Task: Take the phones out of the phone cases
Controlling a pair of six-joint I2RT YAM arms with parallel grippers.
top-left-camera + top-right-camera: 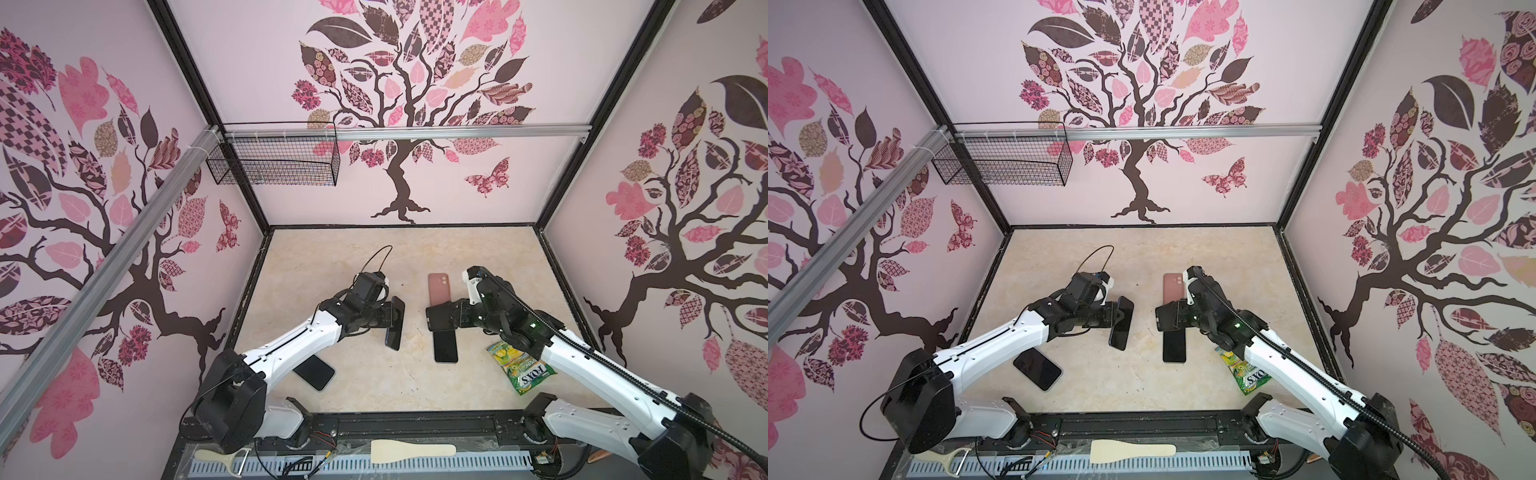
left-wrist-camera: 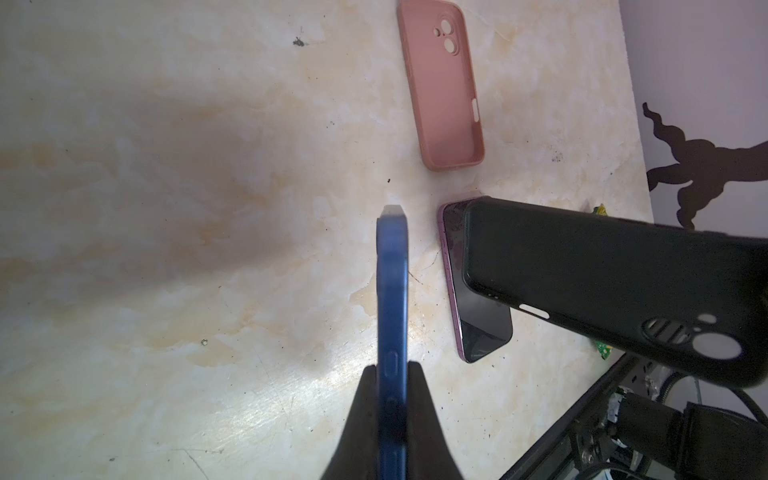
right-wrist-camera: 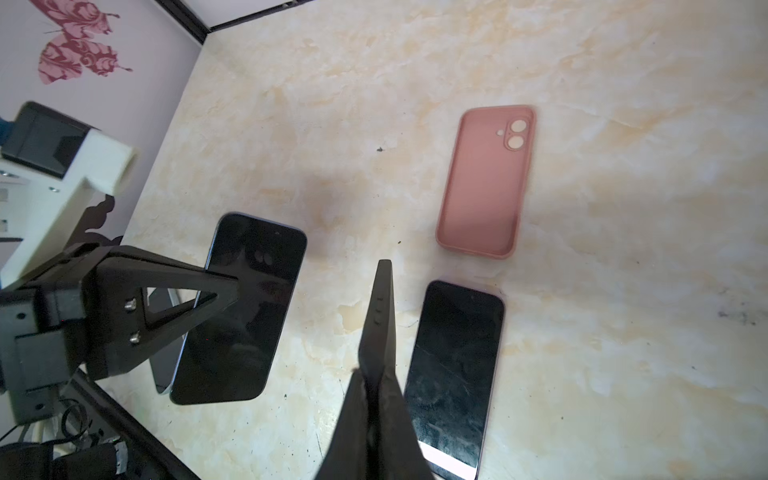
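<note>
Left wrist — blue phone (image 2: pixel 392 291) clamped edge-on in left claw (image 2: pixel 392 374); right claw (image 3: pixel 376 378) pinches empty black case (image 2: pixel 602 282)

desk (image 2: pixel 166 208): marble-look, smooth, faint sheen, scuffed. pink case (image 3: pixel 484 183) ahead of right gripper (image 3: pixel 376 376): matt, soft-looking. black case (image 2: pixel 602 282) in it: matt. phone (image 3: pixel 245 307) in left gripper (image 2: pixel 392 370): glossy screen, satin blue edge.

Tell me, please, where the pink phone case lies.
In both top views the pink phone case lies flat on the table, right of centre, just beyond the purple phone.
</note>
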